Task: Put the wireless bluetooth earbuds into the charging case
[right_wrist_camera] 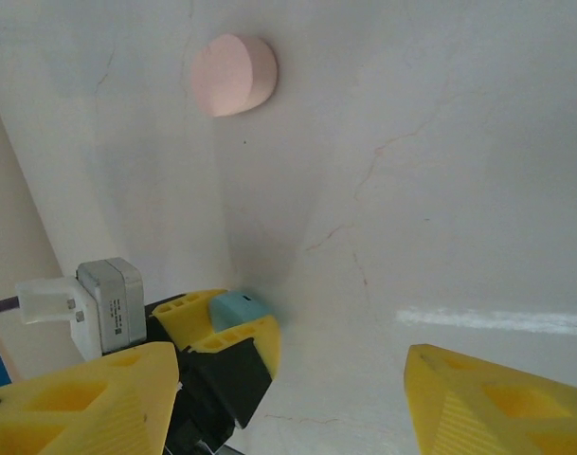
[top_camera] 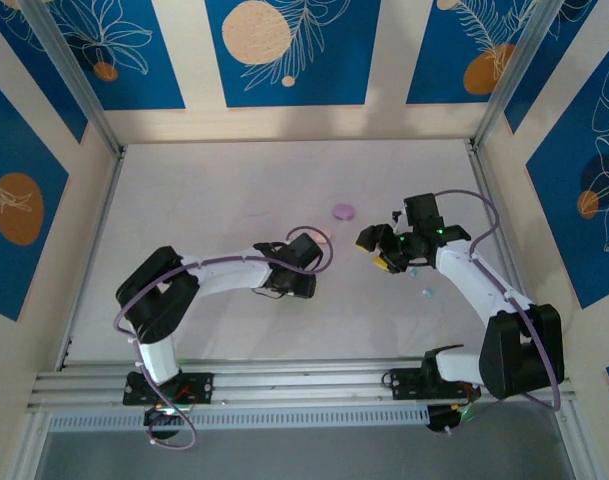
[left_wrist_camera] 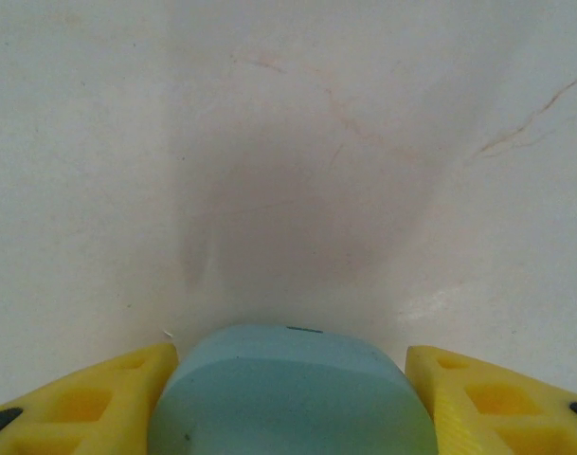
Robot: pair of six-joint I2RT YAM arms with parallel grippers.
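Top view: left gripper [top_camera: 287, 282] sits mid-table [top_camera: 234, 190], with right gripper [top_camera: 376, 250] near it on the right, apart. Pink case [top_camera: 343, 211] lies beyond them. Tiny pale blue earbuds [top_camera: 428, 292] lie beside the right forearm. Far half of the table is bare except for the pink case.

Left wrist: yellow fingers [left_wrist_camera: 89, 403] clamp blue case [left_wrist_camera: 288, 389], touching both sides. Bare surface ahead.

Right wrist: fingers [right_wrist_camera: 496, 398] spread wide, nothing between. Pink case ahead-left, left gripper close at lower left.
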